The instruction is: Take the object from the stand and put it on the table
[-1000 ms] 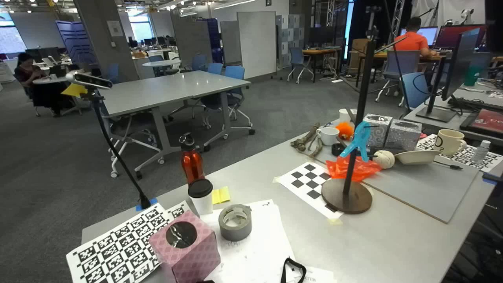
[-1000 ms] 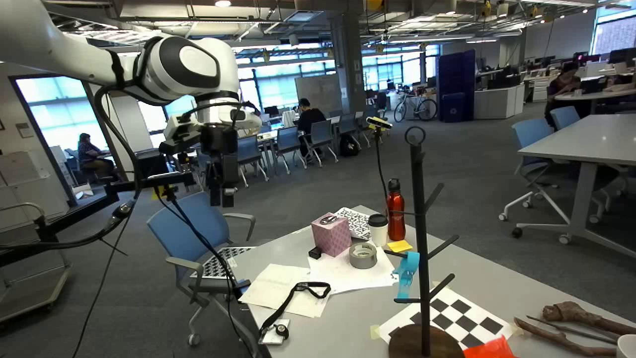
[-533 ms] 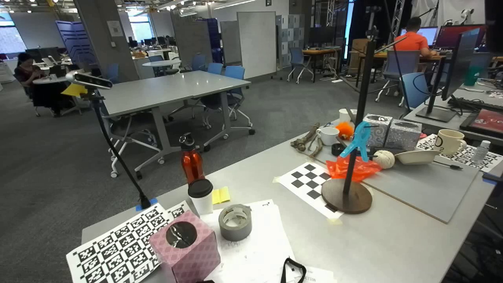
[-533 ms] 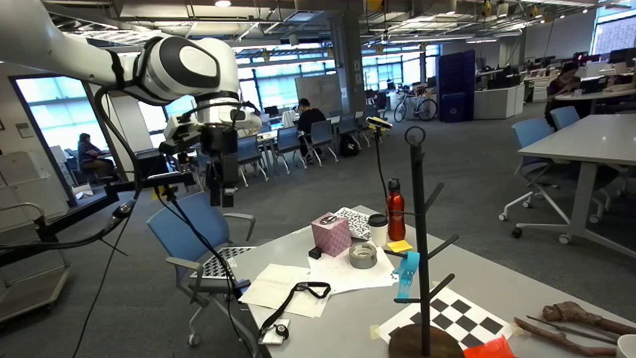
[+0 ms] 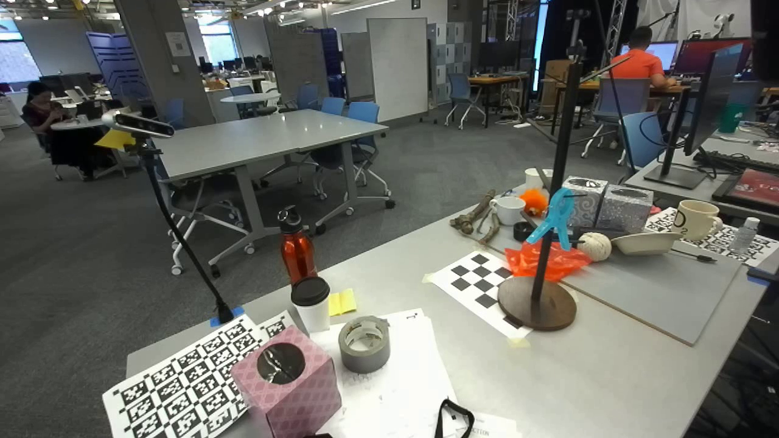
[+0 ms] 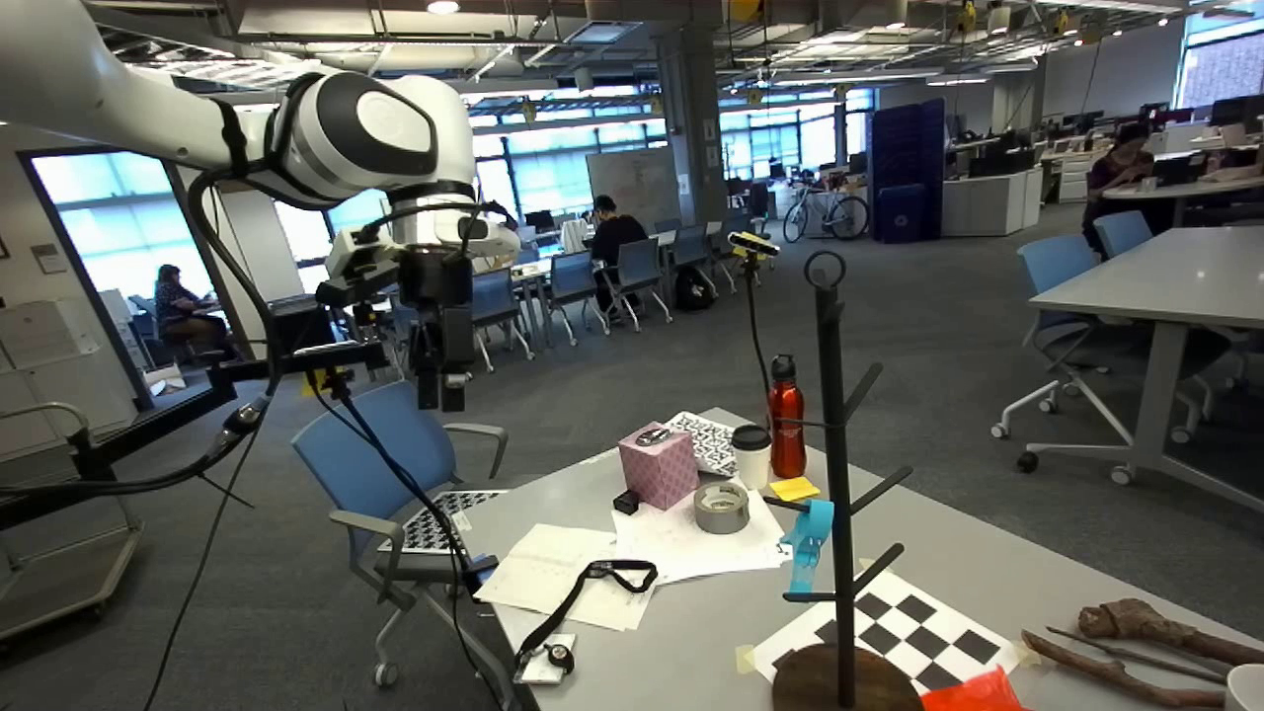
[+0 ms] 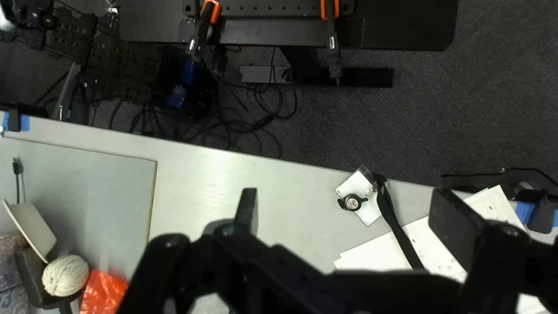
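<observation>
the light-blue piece (image 5: 555, 216) hung on the stand (image 5: 562, 146), partway up its black pole and above the bench (image 5: 596, 377), its splayed prongs pointing down. in both exterior views its upper end sat at a short side peg (image 6: 780, 503); whether its lower end touched the peg beneath, i could not tell. the stand was upright, its round brown base (image 5: 517, 304) resting partly on a checker sheet (image 5: 465, 278), with crumpled red-orange plastic (image 5: 523, 260) just beside it.

the hand (image 7: 351, 213) was well apart from the piece and the stand. in the wrist view its two fingers (image 7: 455, 226) stood wide apart, and the gap between them showed the bench well below, where a badge (image 7: 358, 186) lay with its black strap (image 7: 396, 222). in an exterior view the hand hung from the white arm (image 6: 178, 118), fingers pointing down, higher than the bench; from that angle they stood nearly one behind the other.

farther along the bench, loose papers (image 5: 401, 389) bore a roll of grey tape (image 5: 365, 360), near a pink tissue box (image 5: 298, 392), a lidded cup (image 5: 313, 310) and a red bottle (image 5: 298, 252). a pale ball (image 7: 65, 275) and a shallow dish (image 7: 32, 226) sat near the red-orange plastic.
</observation>
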